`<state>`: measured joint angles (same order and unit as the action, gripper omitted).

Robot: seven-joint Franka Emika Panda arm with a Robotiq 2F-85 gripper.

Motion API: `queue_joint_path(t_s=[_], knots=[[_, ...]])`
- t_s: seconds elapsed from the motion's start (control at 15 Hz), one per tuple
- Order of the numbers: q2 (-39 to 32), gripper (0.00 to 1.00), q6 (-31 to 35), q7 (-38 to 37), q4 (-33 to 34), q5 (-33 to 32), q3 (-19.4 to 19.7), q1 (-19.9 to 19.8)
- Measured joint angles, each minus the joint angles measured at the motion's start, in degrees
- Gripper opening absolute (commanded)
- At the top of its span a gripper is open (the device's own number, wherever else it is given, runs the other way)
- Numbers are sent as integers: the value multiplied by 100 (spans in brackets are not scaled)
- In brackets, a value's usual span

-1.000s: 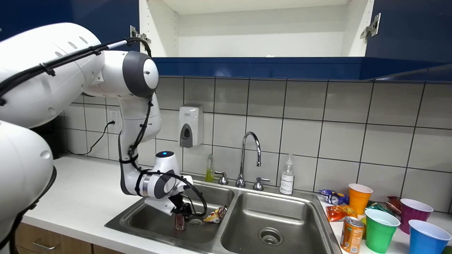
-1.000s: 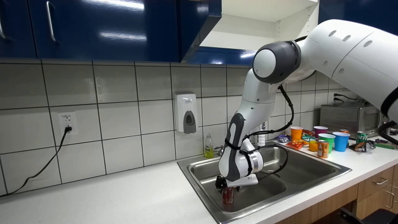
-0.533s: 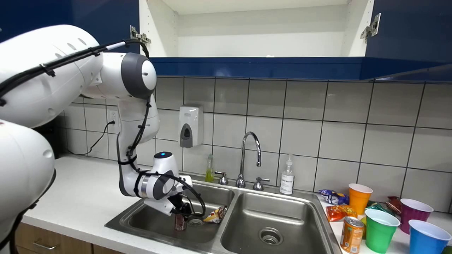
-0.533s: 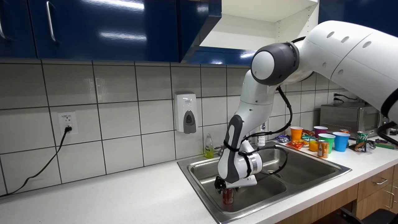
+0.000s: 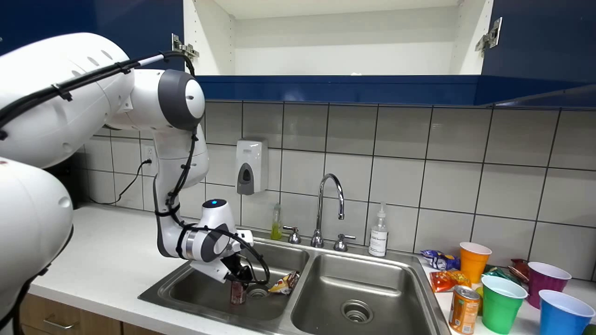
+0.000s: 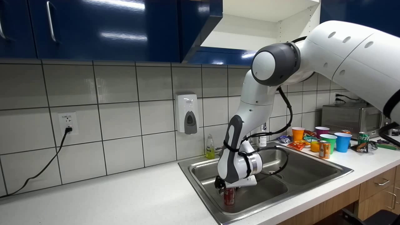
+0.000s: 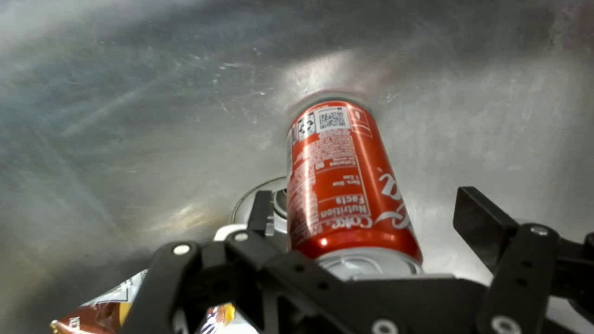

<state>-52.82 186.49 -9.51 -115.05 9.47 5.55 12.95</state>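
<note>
A red Coke can (image 7: 334, 176) stands upright in a basin of the steel sink. It also shows in both exterior views (image 5: 238, 294) (image 6: 229, 197), its top partly hidden by the gripper. My gripper (image 7: 366, 213) is open around the upper part of the can. In the wrist view the left finger is close beside the can, and whether it touches cannot be told. The right finger stands apart from it with a visible gap. In the exterior views the gripper (image 5: 240, 274) (image 6: 227, 187) is low in the basin at the can's top.
A crumpled snack wrapper (image 5: 285, 283) lies in the same basin by the drain (image 5: 258, 293). The faucet (image 5: 321, 209) and soap bottle (image 5: 378, 235) stand behind. Cups, an orange can (image 5: 463, 309) and wrappers stand right of the sink. An open cabinet (image 5: 344, 42) is above.
The arm has shifted slightly down and to the left in both exterior views. The gripper has moved a little left over the can. The can has not moved.
</note>
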Motion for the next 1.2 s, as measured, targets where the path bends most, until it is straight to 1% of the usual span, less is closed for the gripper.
queue_joint_path(t_s=[0.2,0.27,0.4,0.6,0.67,1.2], knots=[[-4,100,0,-31,27,25,36,44],[-6,78,0,-43,35,31,45,60],[-13,66,0,-65,54,32,57,83],[-39,42,0,-93,85,36,120,130],[-53,38,-1,-99,99,37,137,140],[-125,38,-33,-147,233,53,212,222]])
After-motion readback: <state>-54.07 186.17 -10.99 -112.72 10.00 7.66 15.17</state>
